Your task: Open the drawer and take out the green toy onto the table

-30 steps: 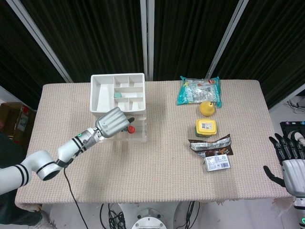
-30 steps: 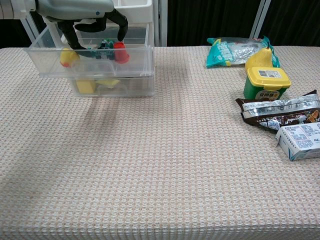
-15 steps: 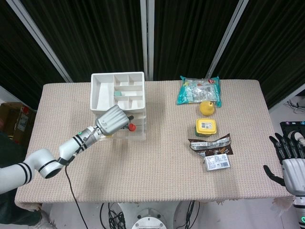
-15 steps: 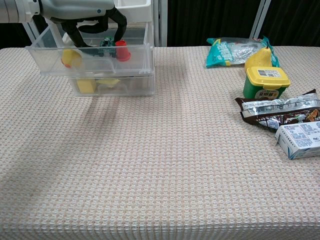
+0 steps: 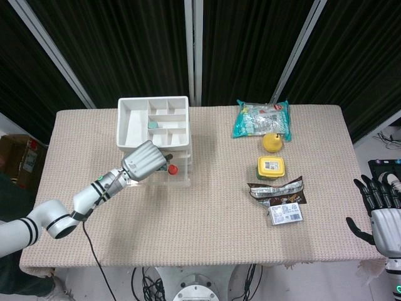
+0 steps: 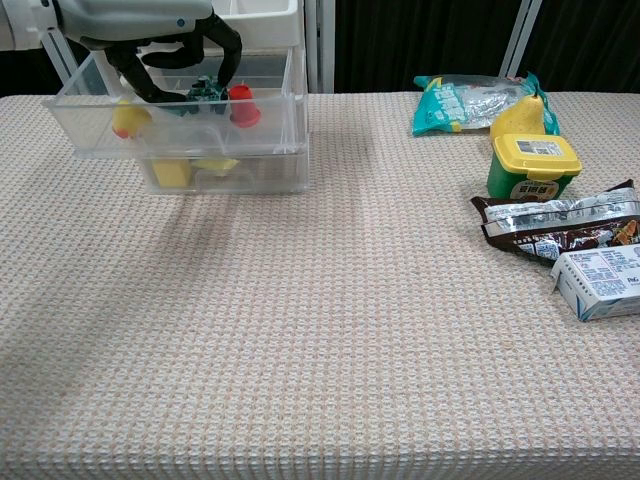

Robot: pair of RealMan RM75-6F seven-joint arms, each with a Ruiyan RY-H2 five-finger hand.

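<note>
A clear drawer unit with a white tray top (image 5: pixel 135 122) stands at the table's back left. Its upper drawer (image 6: pixel 180 135) is pulled out. Inside lie the green toy (image 6: pixel 205 92), a red toy (image 6: pixel 243 105) and a yellow toy (image 6: pixel 127 118). My left hand (image 5: pixel 145 162) reaches down into this drawer, and its dark fingertips (image 6: pixel 224 70) curl against both sides of the green toy, which sits low in the drawer. In the head view the hand hides most of the toy. My right hand (image 5: pixel 379 213) hangs past the table's right edge with fingers spread and nothing in it.
The lower drawer holds yellow pieces (image 6: pixel 172 172). On the right half lie a teal snack bag (image 5: pixel 261 118), a yellow fruit (image 5: pixel 271 142), a yellow-lidded jar (image 5: pixel 270 167), a brown wrapper (image 5: pixel 277 190) and a white box (image 5: pixel 286 214).
My left hand has shifted a little left in the drawer, closing its fingers around the green toy. The drawer's left corner has nudged left. The right hand has stayed still.
</note>
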